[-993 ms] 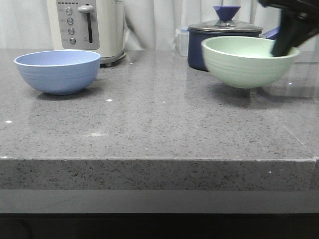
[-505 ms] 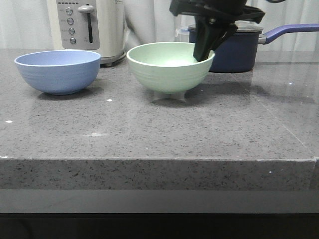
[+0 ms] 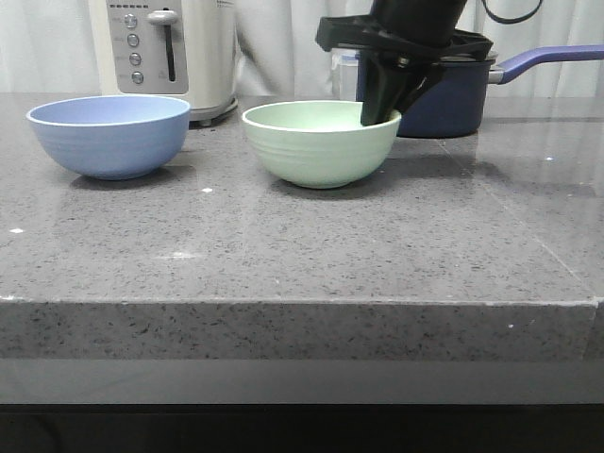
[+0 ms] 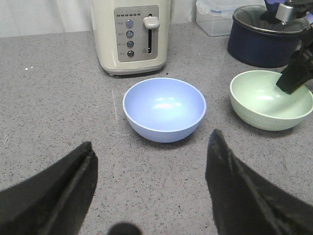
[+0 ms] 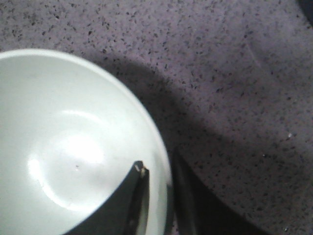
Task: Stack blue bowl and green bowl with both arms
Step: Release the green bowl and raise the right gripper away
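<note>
The blue bowl (image 3: 109,136) stands upright on the grey countertop at the left; it also shows in the left wrist view (image 4: 164,108). The green bowl (image 3: 321,143) rests on the counter in the middle, apart from the blue bowl, and shows in the left wrist view (image 4: 270,99) and the right wrist view (image 5: 73,142). My right gripper (image 3: 381,106) (image 5: 159,171) is opening at the green bowl's right rim, one finger inside, one outside. My left gripper (image 4: 151,161) is open and empty, hovering in front of the blue bowl; it is out of the front view.
A cream toaster (image 3: 165,52) stands behind the blue bowl. A navy lidded saucepan (image 3: 444,94) with its handle pointing right stands behind the green bowl, a clear plastic box (image 4: 215,17) beside it. The counter's front edge (image 3: 302,304) runs across the foreground.
My right gripper carried the green bowl from the right side leftwards to the middle, then lowered it onto the counter. The blue bowl has not moved.
</note>
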`<state>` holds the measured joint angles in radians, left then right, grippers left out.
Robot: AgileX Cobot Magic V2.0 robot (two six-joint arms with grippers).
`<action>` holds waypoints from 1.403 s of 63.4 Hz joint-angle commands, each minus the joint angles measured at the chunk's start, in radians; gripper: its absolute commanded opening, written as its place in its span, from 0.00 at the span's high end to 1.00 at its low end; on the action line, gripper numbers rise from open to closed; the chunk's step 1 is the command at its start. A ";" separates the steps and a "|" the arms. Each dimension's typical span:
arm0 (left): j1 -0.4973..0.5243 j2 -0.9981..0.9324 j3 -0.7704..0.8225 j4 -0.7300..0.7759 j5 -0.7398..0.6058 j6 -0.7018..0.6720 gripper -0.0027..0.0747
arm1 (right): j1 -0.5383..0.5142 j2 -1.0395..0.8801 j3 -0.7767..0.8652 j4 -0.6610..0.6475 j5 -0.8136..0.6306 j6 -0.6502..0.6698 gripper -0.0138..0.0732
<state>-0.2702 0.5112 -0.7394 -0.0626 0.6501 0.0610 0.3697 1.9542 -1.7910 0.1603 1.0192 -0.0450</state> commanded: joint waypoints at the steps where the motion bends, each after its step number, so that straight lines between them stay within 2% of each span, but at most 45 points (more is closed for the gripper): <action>1: -0.008 0.010 -0.025 -0.011 -0.077 -0.001 0.36 | -0.002 -0.060 -0.035 0.006 -0.030 -0.001 0.51; 7: -0.008 0.010 -0.025 -0.011 -0.077 -0.001 0.36 | -0.002 -0.077 -0.036 0.009 -0.031 -0.001 0.46; 24: -0.008 0.010 -0.025 -0.011 -0.077 -0.001 0.36 | -0.002 -0.214 -0.022 0.009 -0.009 -0.038 0.46; 41: -0.008 0.010 -0.025 -0.011 -0.077 -0.001 0.36 | -0.002 -0.454 0.256 0.008 -0.149 -0.102 0.46; 45: -0.008 0.010 -0.025 -0.011 -0.077 -0.001 0.36 | -0.002 -0.507 0.344 0.009 -0.190 -0.127 0.50; 48: -0.008 0.010 -0.025 -0.011 -0.077 -0.001 0.36 | -0.002 -0.536 0.399 0.009 -0.213 -0.144 0.56; 57: -0.008 0.010 -0.025 -0.011 -0.077 -0.001 0.36 | -0.002 -0.575 0.524 0.028 -0.281 -0.144 0.84; 61: -0.008 0.010 -0.025 -0.011 -0.077 -0.001 0.36 | -0.002 -0.574 0.559 0.041 -0.312 -0.144 0.92; 66: -0.008 0.010 -0.025 -0.011 -0.077 -0.001 0.36 | -0.002 -0.569 0.594 0.062 -0.347 -0.164 0.91; 83: -0.008 0.010 -0.025 -0.011 -0.077 -0.001 0.36 | -0.002 -0.511 0.636 0.206 -0.424 -0.364 0.91; 89: -0.008 0.010 -0.025 -0.011 -0.077 -0.001 0.36 | -0.002 -0.476 0.636 0.225 -0.431 -0.381 0.91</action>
<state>-0.2702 0.5112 -0.7394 -0.0626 0.6501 0.0610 0.3697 1.4855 -1.1321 0.3483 0.6469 -0.3888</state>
